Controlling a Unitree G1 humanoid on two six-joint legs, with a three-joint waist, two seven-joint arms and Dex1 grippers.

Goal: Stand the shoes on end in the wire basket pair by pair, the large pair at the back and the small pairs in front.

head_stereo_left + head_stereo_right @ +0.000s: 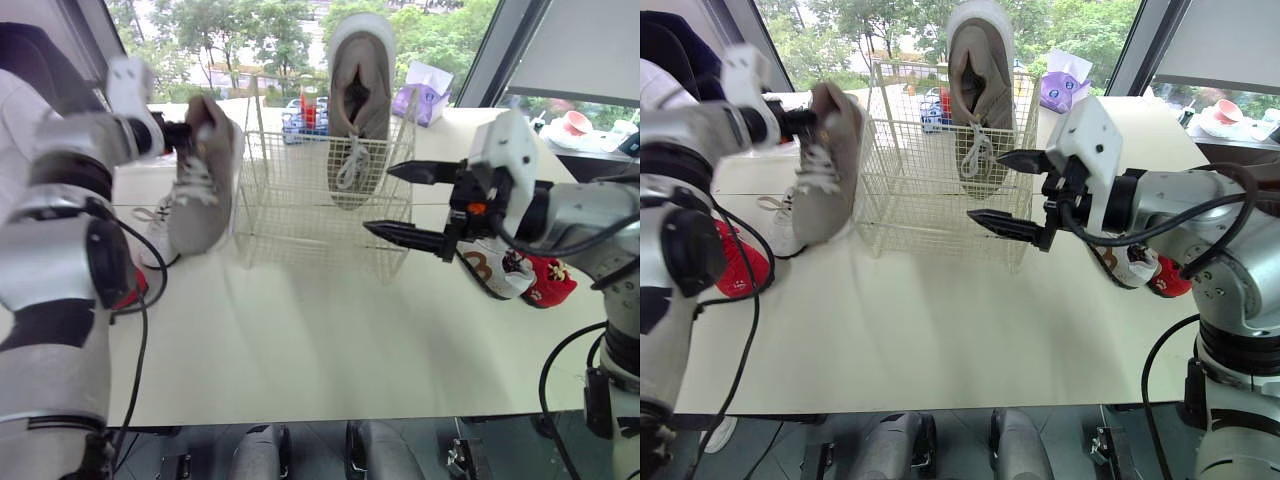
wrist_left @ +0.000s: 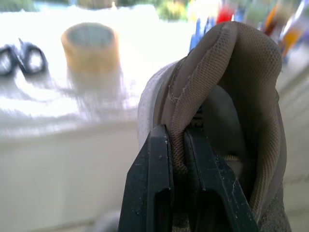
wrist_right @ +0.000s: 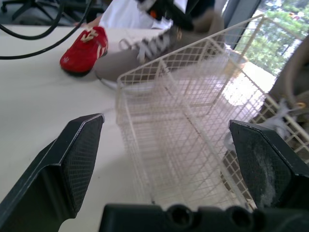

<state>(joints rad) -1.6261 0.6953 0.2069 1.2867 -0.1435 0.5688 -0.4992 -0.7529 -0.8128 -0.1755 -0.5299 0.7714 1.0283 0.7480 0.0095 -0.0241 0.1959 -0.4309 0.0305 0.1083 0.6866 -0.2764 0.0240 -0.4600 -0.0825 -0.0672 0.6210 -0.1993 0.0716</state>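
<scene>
A white wire basket [image 1: 310, 200] stands mid-table. One large grey shoe [image 1: 358, 100] stands on end in its back right corner. My left gripper [image 1: 183, 135] is shut on the heel collar of the second large grey shoe [image 1: 205, 175], which hangs toe-down just left of the basket; the left wrist view shows the fingers [image 2: 159, 183] pinching the collar. My right gripper [image 1: 405, 200] is open and empty at the basket's front right corner. A small white shoe [image 1: 155, 235] and a red shoe [image 1: 130, 290] lie at the left. Another red shoe [image 1: 550, 280] and a white one [image 1: 495, 268] lie at the right.
A purple tissue box [image 1: 425, 90] and some bottles [image 1: 305, 115] stand behind the basket. A tape roll [image 2: 90, 46] and scissors [image 2: 21, 58] lie further back. The cream table [image 1: 300, 350] has open room in front of the basket, up to its near edge.
</scene>
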